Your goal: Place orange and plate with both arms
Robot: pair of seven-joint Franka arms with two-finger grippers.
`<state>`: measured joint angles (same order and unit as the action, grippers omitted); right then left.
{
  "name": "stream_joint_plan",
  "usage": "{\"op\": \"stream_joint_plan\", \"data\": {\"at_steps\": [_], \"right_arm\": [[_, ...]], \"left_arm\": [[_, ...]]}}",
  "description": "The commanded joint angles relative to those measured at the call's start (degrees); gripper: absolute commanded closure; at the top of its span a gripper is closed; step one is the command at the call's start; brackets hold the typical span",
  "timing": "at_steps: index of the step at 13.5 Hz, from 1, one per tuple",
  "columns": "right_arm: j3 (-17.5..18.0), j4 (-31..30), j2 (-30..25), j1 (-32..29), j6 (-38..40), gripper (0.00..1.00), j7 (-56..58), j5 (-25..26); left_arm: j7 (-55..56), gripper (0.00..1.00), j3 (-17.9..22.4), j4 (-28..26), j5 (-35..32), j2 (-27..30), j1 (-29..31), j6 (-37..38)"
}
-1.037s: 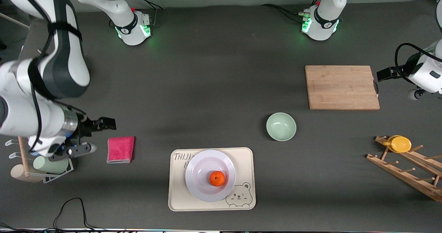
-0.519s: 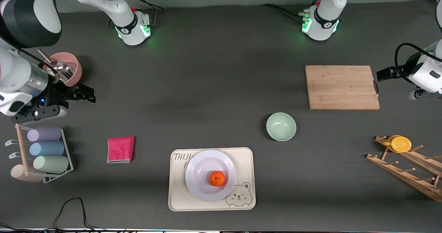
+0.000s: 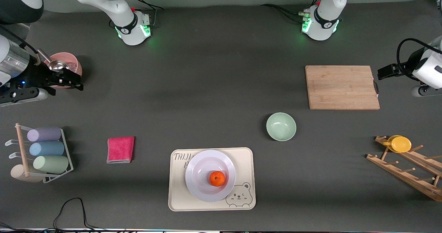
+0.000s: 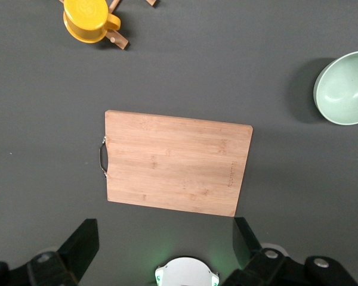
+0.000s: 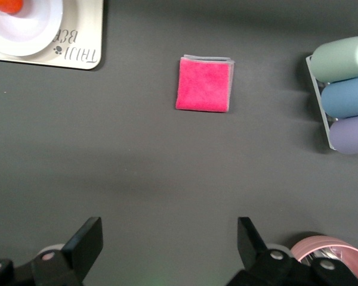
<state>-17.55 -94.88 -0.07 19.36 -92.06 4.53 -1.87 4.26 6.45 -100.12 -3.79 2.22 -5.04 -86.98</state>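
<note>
The orange (image 3: 217, 178) lies in the white plate (image 3: 198, 170), and the plate stands on the beige bear tray (image 3: 179, 200) at the table's near edge. The orange (image 5: 6, 5) and the plate (image 5: 39, 24) also show at the edge of the right wrist view. My right gripper (image 3: 77, 82) is open and empty, up over the table beside the pink bowl (image 3: 70, 65) at the right arm's end; it also shows in the right wrist view (image 5: 167, 244). My left gripper (image 3: 381, 74) is open and empty beside the cutting board (image 3: 342, 87); it also shows in the left wrist view (image 4: 165, 241).
A pale green bowl (image 3: 281, 126) sits between the tray and the board. A pink cloth (image 3: 120, 149) lies toward the right arm's end, with a rack of pastel cups (image 3: 45, 150) beside it. A wooden rack with a yellow cup (image 3: 400, 143) stands at the left arm's end.
My right arm has swung away from the pink cloth and cup rack to beside the pink bowl, uncovering the rack. My left gripper has shifted slightly. The orange and plate have not moved.
</note>
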Motion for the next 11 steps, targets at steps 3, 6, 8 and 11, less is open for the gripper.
{"op": "stream_joint_plan", "data": {"at_steps": [3, 6, 8, 11], "right_arm": [[0.49, -0.83, -1.60, -0.80, 0.65, 0.00, -1.63, 2.92], [15.93, -1.10, -1.60, -16.78, 1.35, 0.00, -1.62, 2.31], [16.93, -1.45, -1.25, -18.91, 1.36, 0.00, -1.71, 2.22], [22.73, -1.54, -1.42, -23.67, 1.45, 0.00, -1.80, 2.22]], "left_arm": [[-0.57, 0.00, 0.50, -0.16, -0.08, 1.21, -0.58, -2.93], [-0.57, 0.00, 0.76, 0.37, -0.08, 1.21, -0.77, -3.20], [-0.66, 0.00, -4.66, 0.81, 0.27, 1.12, 4.32, -2.85], [-0.57, 0.00, -5.57, 1.07, 0.27, 1.12, 4.78, -2.41]]}}
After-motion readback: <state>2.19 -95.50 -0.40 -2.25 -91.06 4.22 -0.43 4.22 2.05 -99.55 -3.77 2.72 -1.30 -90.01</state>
